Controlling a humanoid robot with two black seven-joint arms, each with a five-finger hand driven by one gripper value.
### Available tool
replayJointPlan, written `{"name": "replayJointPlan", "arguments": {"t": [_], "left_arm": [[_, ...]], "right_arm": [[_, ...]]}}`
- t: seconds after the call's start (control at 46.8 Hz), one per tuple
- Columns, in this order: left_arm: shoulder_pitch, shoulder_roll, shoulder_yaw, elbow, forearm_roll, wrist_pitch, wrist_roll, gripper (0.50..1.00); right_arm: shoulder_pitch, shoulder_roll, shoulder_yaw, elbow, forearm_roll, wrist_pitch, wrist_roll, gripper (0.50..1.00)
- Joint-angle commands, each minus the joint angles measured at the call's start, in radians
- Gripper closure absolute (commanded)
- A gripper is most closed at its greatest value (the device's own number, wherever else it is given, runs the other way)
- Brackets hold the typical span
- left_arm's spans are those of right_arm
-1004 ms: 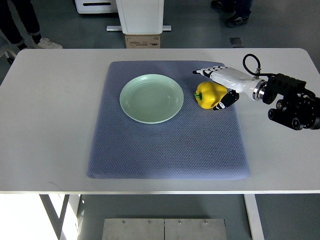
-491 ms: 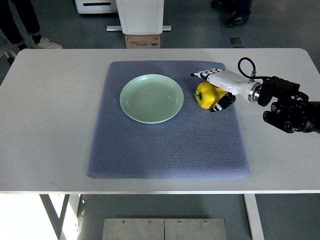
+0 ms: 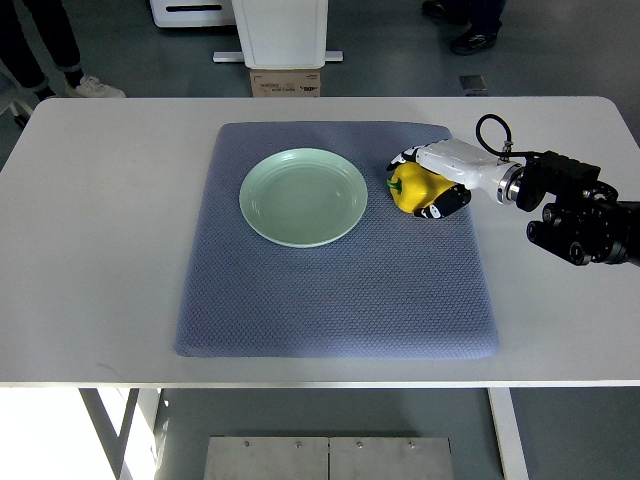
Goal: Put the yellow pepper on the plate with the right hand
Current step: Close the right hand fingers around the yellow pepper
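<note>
The yellow pepper (image 3: 411, 189) sits on the blue-grey mat (image 3: 337, 290), just to the right of the pale green plate (image 3: 303, 196) and apart from it, with its green stem facing the plate. The right robot hand (image 3: 430, 184) is wrapped around the pepper: white, black-tipped fingers (image 3: 404, 158) curl over its far side, and the thumb (image 3: 443, 206) presses against its near side, so the hand is holding the pepper. The pepper appears to rest on the mat; whether it is lifted at all cannot be told from this steep view. The white forearm and dark wrist assembly (image 3: 575, 210) reach in from the right edge over the white desk (image 3: 100, 240). The plate lies on the upper middle of the mat with nothing on it. The mat covers the middle of the desk. Beyond the far desk edge stand a white pedestal base (image 3: 279, 30) and a small cardboard box (image 3: 285, 83) on the grey floor, with a person's shoes (image 3: 470, 40) nearby
</note>
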Motion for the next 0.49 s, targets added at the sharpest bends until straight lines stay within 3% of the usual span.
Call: {"name": "replayJointPlan", "arguments": {"t": [0.0,0.256,0.47], "left_arm": [[0.000,0.000,0.001,0.000,0.000,-0.001,0.000,0.500],[0.000,0.000,-0.001,0.000,0.000,-0.001,0.000,0.500],[0.000,0.000,0.001,0.001,0.000,0.000,0.000,0.500]], "right_arm": [[0.000,0.003,0.001,-0.004,0.001,0.000,0.000,0.751],[0.000,0.010,0.005,-0.006,0.001,-0.007,0.000,0.998],[0.005,0.016,0.012,-0.015,0.009,-0.023,0.000,1.000]]}}
